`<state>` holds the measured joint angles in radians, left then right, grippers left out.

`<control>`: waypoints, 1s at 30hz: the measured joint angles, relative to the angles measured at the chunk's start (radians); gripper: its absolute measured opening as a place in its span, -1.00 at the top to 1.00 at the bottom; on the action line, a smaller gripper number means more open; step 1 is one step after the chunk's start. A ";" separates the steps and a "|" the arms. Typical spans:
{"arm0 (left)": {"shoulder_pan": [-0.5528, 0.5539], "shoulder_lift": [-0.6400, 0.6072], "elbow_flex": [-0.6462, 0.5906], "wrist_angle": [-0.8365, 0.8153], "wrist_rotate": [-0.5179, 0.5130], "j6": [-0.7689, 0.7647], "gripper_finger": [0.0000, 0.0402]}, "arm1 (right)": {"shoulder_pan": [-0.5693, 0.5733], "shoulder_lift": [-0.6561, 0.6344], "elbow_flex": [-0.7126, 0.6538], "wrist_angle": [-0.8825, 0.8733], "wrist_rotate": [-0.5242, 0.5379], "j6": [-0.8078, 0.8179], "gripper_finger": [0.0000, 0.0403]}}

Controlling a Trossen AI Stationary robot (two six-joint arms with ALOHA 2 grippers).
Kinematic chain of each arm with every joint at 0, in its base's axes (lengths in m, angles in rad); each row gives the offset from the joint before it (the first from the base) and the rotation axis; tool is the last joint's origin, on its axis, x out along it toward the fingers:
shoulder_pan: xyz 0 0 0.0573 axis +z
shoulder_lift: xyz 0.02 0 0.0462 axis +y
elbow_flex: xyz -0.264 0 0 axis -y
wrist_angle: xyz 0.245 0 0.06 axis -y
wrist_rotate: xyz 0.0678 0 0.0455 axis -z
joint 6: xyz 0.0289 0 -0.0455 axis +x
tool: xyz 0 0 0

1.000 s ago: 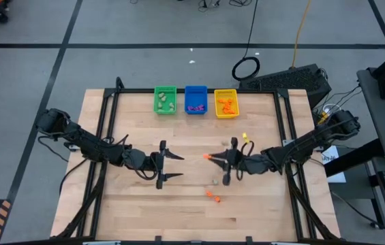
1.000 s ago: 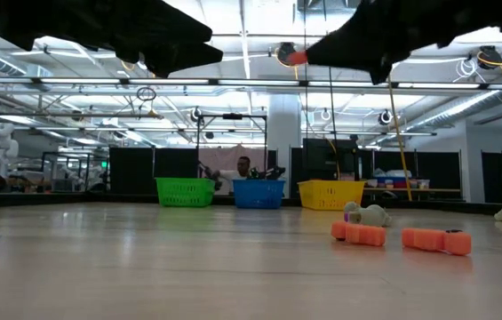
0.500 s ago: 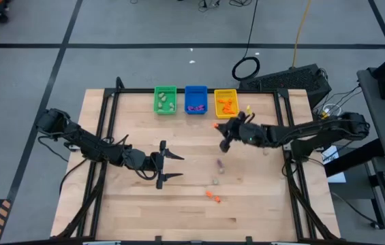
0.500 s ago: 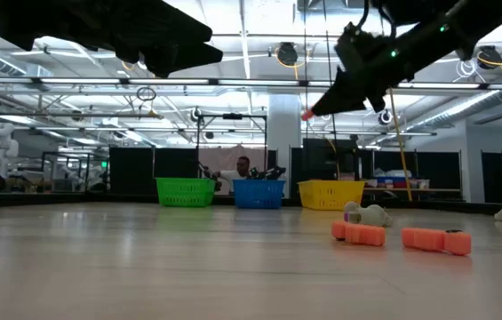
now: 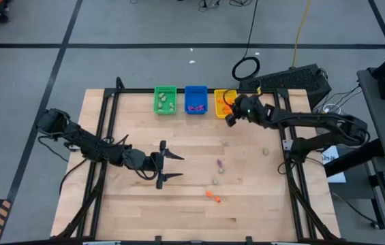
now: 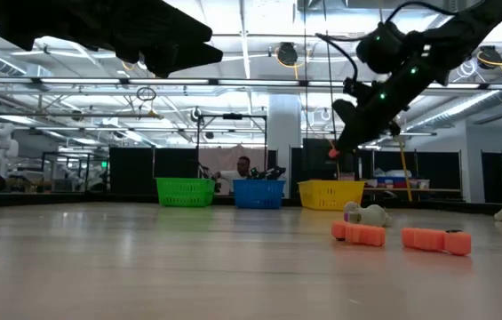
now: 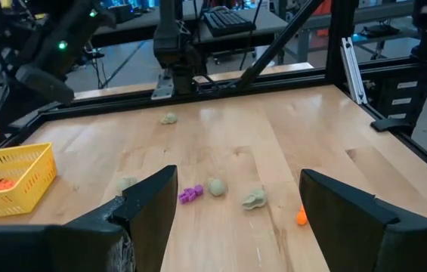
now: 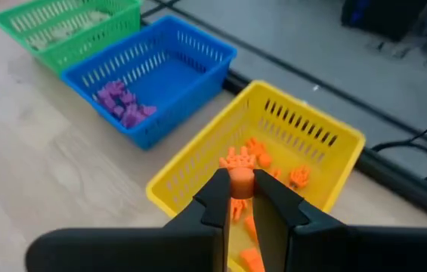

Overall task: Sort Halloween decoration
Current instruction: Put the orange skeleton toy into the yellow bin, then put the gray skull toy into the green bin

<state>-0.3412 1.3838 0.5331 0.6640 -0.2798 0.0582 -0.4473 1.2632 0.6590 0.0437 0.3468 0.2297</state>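
An orange trinket [image 8: 236, 172] shaped like a small hand is pinched between the fingers of the right end effector [image 8: 237, 202], which hangs over the near rim of the yellow bin [image 8: 325, 138], the one that already has orange pieces in its bottom. To do this step well, I would carry the piece further in over the middle of the bin before letting go, since it now sits close to the wall and a release here could bounce it back out; a low, gentle drop should keep it inside. Beside that bin stand a blue bin [image 8: 169, 69] with purple pieces and a green bin [image 8: 70, 25] with pale ones. More trinkets lie loose on the desk [image 5: 185, 146], well apart from the bins: a purple one [image 5: 219, 163], pale ones near it, and two orange ones [image 5: 211, 195] toward the front edge. The left end effector [image 5: 163, 164] waits over the middle of the desk, its fingers spread wide and holding nothing. The desk is pale wood inside a black frame; beyond it is a large workshop with grey floor, dark partitions and cables, and a person sits far behind the bins.
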 joint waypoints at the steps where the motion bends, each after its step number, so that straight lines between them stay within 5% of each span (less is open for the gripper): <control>1: 0.000 0.000 0.000 0.000 0.000 0.000 -0.36 | -0.018 0.009 0.000 0.000 -0.020 0.007 0.86; 11: 0.000 0.000 0.000 0.000 0.000 0.000 -0.36 | -0.135 0.139 0.000 0.029 -0.141 0.042 0.83; 19: 0.000 0.000 0.000 0.000 0.000 0.000 -0.36 | -0.145 0.197 0.000 0.092 -0.138 0.039 0.54; 30: 0.000 0.000 0.000 -0.029 0.000 -0.052 -0.36 | -0.065 0.072 0.000 0.045 -0.141 0.018 0.32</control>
<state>-0.3412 1.3838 0.5331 0.6347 -0.2798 0.0061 -0.5126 1.3348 0.6590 0.0890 0.2062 0.2478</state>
